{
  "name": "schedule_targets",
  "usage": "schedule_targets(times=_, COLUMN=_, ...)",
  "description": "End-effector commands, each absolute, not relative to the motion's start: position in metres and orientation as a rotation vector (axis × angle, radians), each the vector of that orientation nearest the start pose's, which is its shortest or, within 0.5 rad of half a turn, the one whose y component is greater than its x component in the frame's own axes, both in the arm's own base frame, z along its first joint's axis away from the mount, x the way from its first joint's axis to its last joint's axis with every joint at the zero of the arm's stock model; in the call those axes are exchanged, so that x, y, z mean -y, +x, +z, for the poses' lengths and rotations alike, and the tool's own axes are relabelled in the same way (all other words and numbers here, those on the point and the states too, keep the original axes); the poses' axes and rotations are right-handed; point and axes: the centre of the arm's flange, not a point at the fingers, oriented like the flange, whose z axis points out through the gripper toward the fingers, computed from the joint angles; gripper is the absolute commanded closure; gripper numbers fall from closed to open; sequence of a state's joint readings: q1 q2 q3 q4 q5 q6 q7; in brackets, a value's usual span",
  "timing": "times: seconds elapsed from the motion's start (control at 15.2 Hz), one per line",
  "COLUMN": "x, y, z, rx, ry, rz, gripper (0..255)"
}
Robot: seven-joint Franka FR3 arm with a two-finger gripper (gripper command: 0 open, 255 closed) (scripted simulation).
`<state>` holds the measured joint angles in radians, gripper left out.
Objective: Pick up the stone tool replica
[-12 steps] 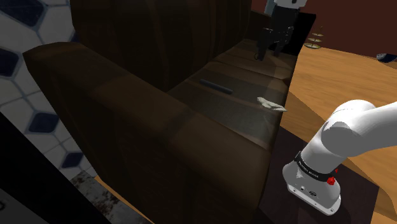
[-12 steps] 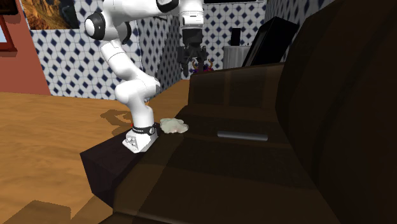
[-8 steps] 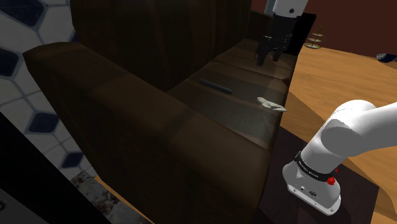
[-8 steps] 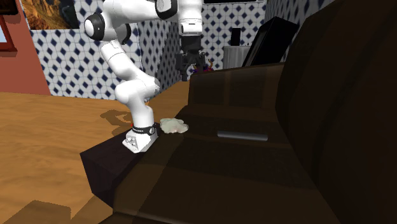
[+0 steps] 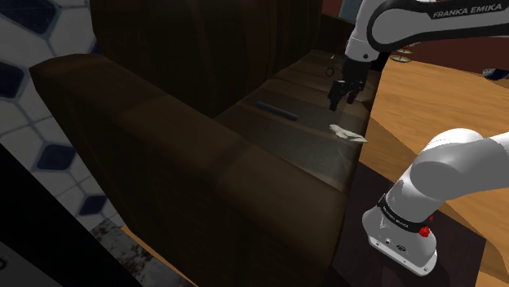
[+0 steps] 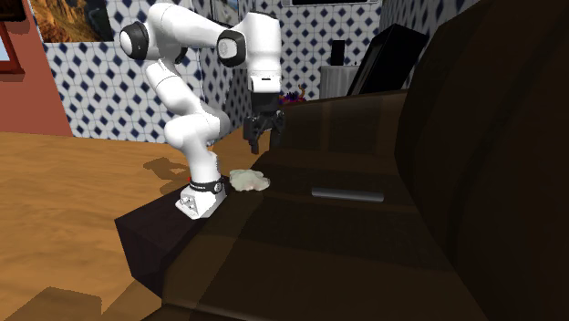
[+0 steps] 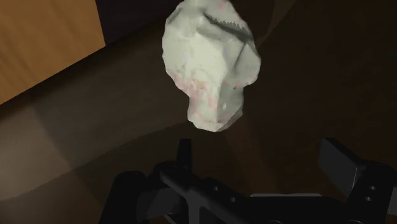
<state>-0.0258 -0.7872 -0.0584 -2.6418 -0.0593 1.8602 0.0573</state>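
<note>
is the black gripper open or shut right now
Open: the black two-finger gripper shows fingers apart, clear of the pale chipped stone.

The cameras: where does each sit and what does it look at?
Shoulder view: beside the stand, looking along the sofa; arm and gripper show.
Second exterior view: sofa's far end, facing back; whole arm shows.
Wrist view: on the hand, above the stone tool; open fingers show.
Shared: all show the stone tool.
</note>
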Motion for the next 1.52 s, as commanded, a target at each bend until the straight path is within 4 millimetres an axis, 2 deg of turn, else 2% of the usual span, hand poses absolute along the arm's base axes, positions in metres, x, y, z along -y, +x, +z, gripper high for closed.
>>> schedule_targets(times=0.0, x=0.039, y=0.316, z=0.454, rx=-0.164, ry=-3.155, rz=0.0, gripper=0)
schedule_targets(times=0.2, x=0.053, y=0.316, z=0.417, rx=-0.157, ry=-3.159, rz=0.013, gripper=0)
schedule_targets(times=0.73, x=0.055, y=0.316, z=0.373, rx=-0.157, ry=-3.159, rz=0.015, gripper=0)
schedule_targets(times=0.86, x=0.055, y=0.316, z=0.373, rx=-0.157, ry=-3.159, rz=0.015, gripper=0)
schedule_targets(times=0.92, x=0.055, y=0.316, z=0.373, rx=-0.157, ry=-3.159, rz=0.015, gripper=255)
schedule_targets(times=1.45, x=0.055, y=0.316, z=0.373, rx=-0.157, ry=-3.159, rz=0.015, gripper=255)
